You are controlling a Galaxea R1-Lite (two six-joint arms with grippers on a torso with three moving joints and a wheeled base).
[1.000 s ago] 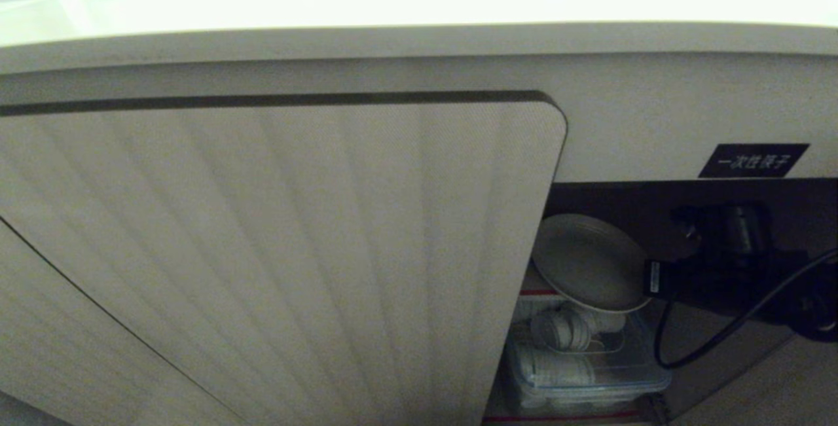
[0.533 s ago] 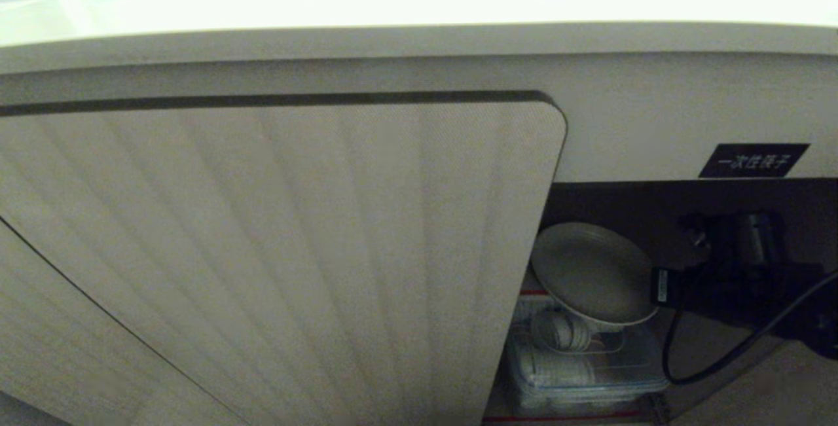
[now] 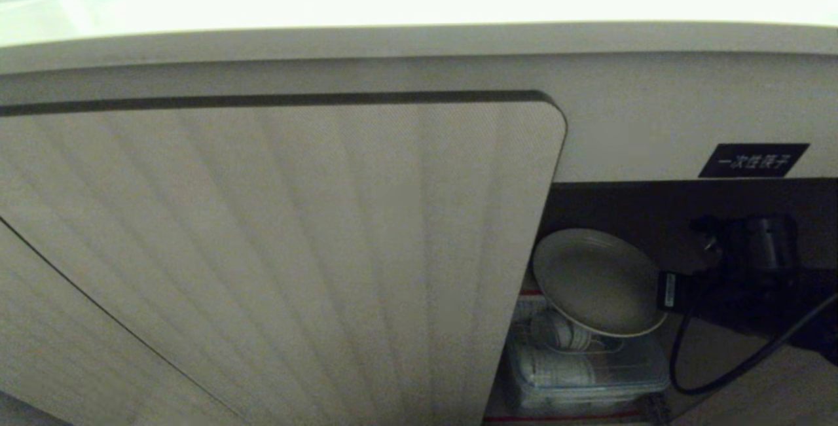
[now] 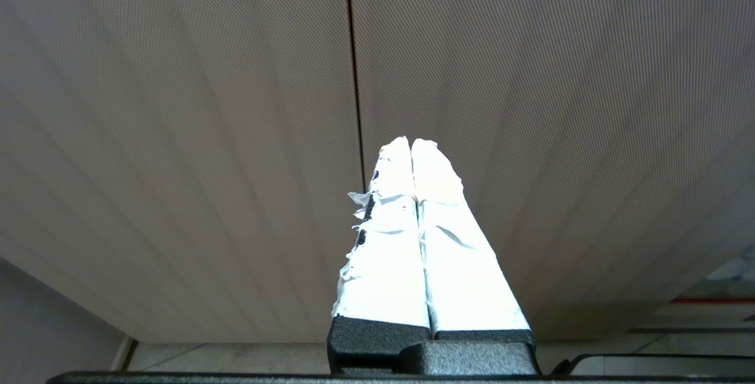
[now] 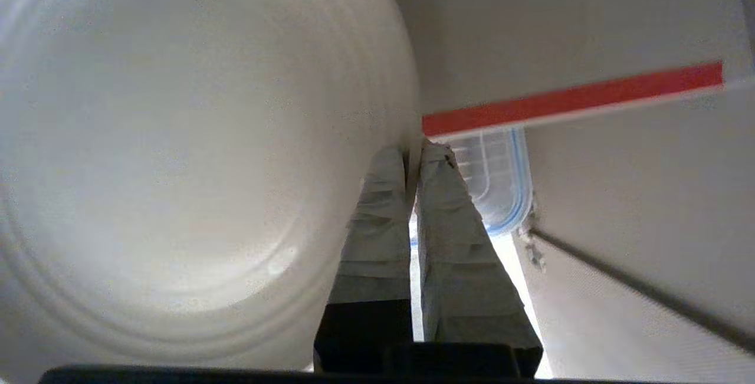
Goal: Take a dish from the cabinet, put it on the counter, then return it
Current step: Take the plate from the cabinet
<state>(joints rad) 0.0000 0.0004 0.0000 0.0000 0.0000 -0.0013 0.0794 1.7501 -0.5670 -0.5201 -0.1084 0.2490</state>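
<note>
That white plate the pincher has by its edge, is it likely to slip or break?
The dish looks rigid and glossy, so it may be slippery. The right gripper pinches only its thin rim, so the tilted plate could pivot or slide. It looks like ceramic or hard plastic; if ceramic, a knock against the cabinet door might chip it.

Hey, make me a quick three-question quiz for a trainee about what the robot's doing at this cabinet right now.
1. True or false: the right tool is shut on the rim of the dish.
2. Which is the dish nearest? A) on the counter B) in the cabinet opening C) on the floor
3. Fill in: below the dish sits a clear plastic ___.

Key: 1 true; 2 B; 3 container.
</note>
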